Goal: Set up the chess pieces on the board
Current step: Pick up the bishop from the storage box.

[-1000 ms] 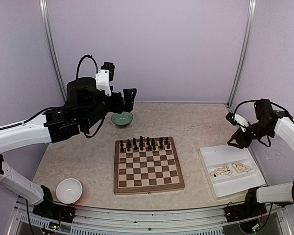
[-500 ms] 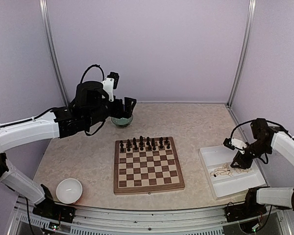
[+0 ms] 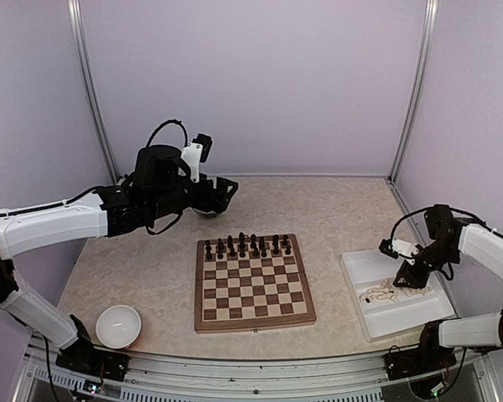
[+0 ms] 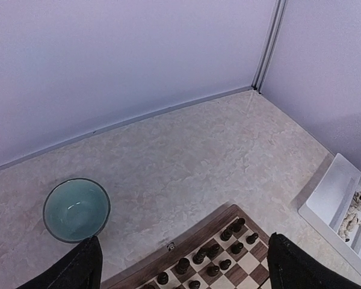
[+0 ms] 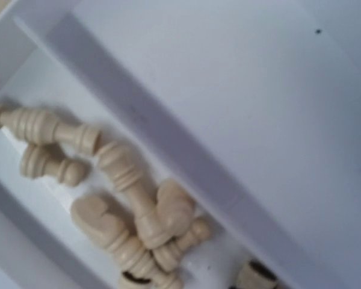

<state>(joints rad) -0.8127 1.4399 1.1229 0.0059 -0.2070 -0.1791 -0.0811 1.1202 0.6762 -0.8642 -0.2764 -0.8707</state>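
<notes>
From above, my left pincer [image 3: 222, 191] hangs spread wide, gripping nothing, past the far left corner of the board [image 3: 253, 289], dark men [image 3: 247, 245] lining its far edge, while my right pincer [image 3: 405, 276] sits low in the white tray [image 3: 370, 266] near the board's right edge, over the chess pieces [image 3: 394, 291] lying there (released or clenched, I cannot tell). My left wrist shows both fingers [image 4: 78, 268] far apart, with the teal bowl [image 4: 76, 209] and table [image 4: 186, 150] running back to the wall's [image 4: 138, 60] foot. My right wrist shows the chess pieces [image 5: 129, 180] heaped on their sides against the tray's dividing ridge [image 5: 168, 150], smooth tray floor beyond.
</notes>
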